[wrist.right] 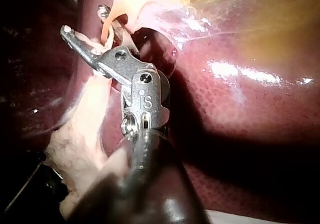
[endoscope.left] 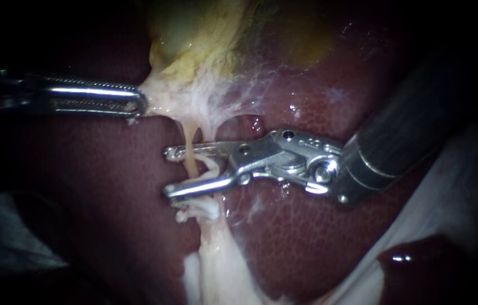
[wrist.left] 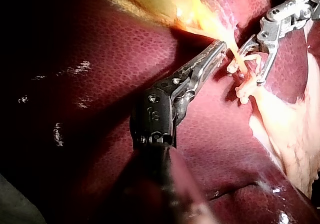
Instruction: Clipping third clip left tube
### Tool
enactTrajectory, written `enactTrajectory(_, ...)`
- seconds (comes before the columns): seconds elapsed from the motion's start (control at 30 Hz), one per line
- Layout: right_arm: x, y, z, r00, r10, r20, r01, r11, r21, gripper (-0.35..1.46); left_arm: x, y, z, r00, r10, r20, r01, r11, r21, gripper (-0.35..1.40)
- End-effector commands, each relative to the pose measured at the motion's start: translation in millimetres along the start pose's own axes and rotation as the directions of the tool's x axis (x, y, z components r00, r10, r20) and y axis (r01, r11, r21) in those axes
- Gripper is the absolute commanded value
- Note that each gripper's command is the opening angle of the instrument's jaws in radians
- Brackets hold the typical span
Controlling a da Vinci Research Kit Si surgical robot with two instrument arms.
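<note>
A thin yellowish tube runs down from the pale tissue under the gallbladder towards a white strand below. My right instrument comes in from the right, its jaws open and straddling the tube, one jaw on each side. The left wrist view shows the same: right instrument, tube across the gap. In the right wrist view the tube passes between the spread jaws of the right instrument. My left instrument is shut on the pale tissue at the gallbladder's lower end and holds it taut to the left; its jaws show closed.
Dark red liver lies under and around both instruments. A web of white tissue spreads right of the tube, above a small gap. A thick whitish band continues downward. Pale sheet material lies at the right edge.
</note>
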Motion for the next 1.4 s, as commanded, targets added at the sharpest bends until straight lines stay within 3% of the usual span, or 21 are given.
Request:
enactTrajectory(0.03, 0.3, -0.3, 0.0, 1.0, -0.001, -0.004, 0.001, 1.0, -0.002, 0.5, 0.0, 0.0, 0.0, 1.0, 0.0, 0.0, 0.0, 1.0, 0.001, -0.35)
enactTrajectory(0.4, 4.0, -2.7, -0.7, 1.0, 0.017, -0.013, -0.017, 1.0, 0.005, 0.42, 0.0, -0.1, 0.0, 1.0, 0.0, 0.0, 0.0, 1.0, 0.0, -0.35)
enactTrajectory(0.6, 5.0, -2.7, -2.1, 0.999, 0.025, -0.024, -0.027, 0.998, -0.051, 0.26, -0.1, -0.1, 0.0, 1.0, 0.0, 0.0, 0.0, 1.0, 0.001, -0.35)
enactTrajectory(0.9, 4.9, -2.8, -3.0, 0.998, 0.062, -0.022, -0.063, 0.997, -0.046, -0.33, -0.1, -0.1, 0.0, 1.0, 0.0, 0.0, 0.0, 1.0, 0.0, -0.35)
enactTrajectory(1.03, 4.5, -2.9, -3.0, 0.993, 0.119, -0.018, -0.119, 0.992, -0.039, -0.35, -0.1, -0.1, 0.1, 1.0, 0.0, 0.0, 0.0, 1.0, 0.0, -0.35)
enactTrajectory(1.4, 4.0, -3.0, -2.8, 0.993, 0.116, -0.014, -0.116, 0.993, -0.03, -0.35, -0.1, -0.2, 0.1, 1.0, 0.0, 0.0, 0.0, 1.0, 0.0, -0.35)
